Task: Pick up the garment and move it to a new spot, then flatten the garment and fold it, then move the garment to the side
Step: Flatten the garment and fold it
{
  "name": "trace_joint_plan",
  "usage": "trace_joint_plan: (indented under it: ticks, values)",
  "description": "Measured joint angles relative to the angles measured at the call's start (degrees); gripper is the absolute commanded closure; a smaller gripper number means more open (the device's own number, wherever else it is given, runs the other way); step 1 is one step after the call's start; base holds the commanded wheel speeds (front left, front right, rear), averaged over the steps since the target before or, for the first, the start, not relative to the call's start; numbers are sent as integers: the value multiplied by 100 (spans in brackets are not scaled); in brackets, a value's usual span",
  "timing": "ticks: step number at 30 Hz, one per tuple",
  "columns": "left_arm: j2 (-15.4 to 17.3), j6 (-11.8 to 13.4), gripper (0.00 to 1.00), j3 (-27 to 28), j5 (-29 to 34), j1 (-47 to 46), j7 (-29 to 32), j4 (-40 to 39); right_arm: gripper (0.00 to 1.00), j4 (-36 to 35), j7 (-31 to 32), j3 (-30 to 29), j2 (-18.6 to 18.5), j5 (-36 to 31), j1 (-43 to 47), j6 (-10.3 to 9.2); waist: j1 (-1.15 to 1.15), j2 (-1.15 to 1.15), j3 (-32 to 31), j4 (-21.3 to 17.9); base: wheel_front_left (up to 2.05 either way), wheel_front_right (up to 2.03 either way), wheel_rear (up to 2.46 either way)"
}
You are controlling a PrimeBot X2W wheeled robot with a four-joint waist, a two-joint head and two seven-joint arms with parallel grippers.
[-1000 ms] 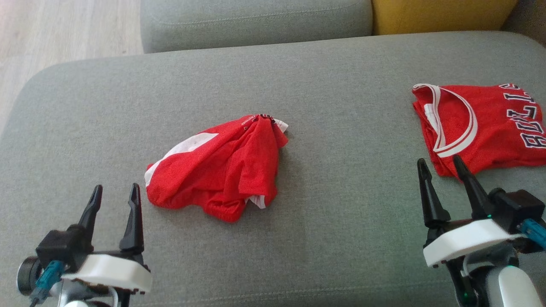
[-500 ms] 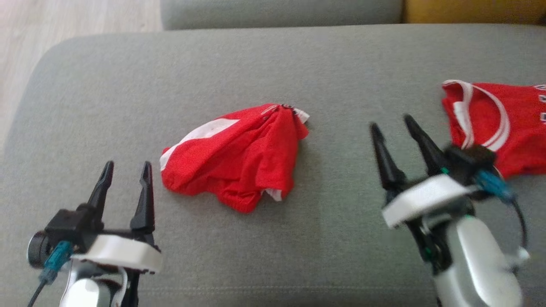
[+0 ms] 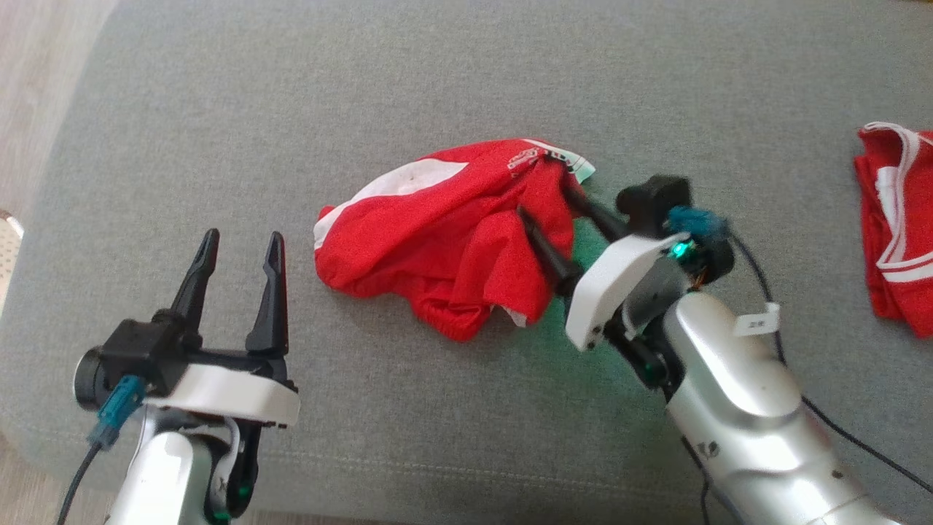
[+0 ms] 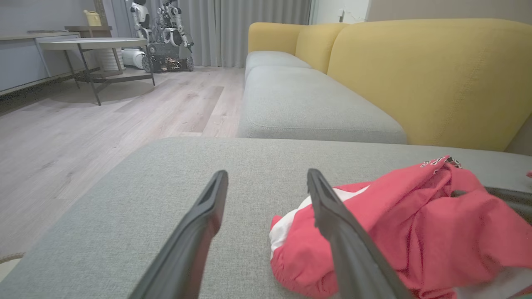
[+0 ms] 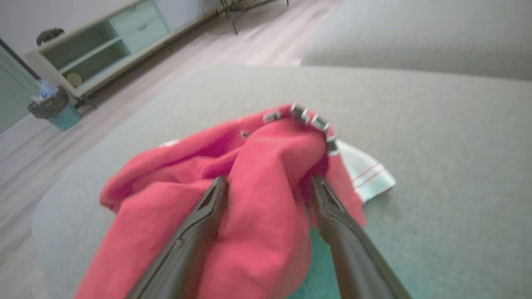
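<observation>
Red shorts lie crumpled at the centre of the grey sofa cushion. Right hand: released, fingers straddling a raised fold. Left hand: released, near the front edge.

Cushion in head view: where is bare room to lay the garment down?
Free: the wide far strip of the cushion beyond the garment; the near strip between the left tool and right arm; the gap between that arm and the jersey. Crowded: the garment's right side, where the open right tool straddles a fold.
</observation>
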Motion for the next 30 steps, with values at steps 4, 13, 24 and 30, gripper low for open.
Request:
trace_joint_plan:
  ticks: [4,13,24,30]
  values:
    - [-8,-30,0,2,-1,-48,-98,126,96,437,197,435,-21,264,-43,0,0,0,102,43,0,0,0]
    - [-31,-27,0,7,-2,-107,-187,213,100,482,-153,487,-119,367,55,0,0,0,129,-113,0,0,0]
    - [-8,16,0,13,-53,-103,-231,240,100,-480,-181,-650,-256,377,1961,0,0,0,70,-544,0,0,0]
    - [32,24,0,2,-53,-102,-208,194,0,-931,-31,-835,-75,324,2465,0,0,0,69,-746,0,0,0]
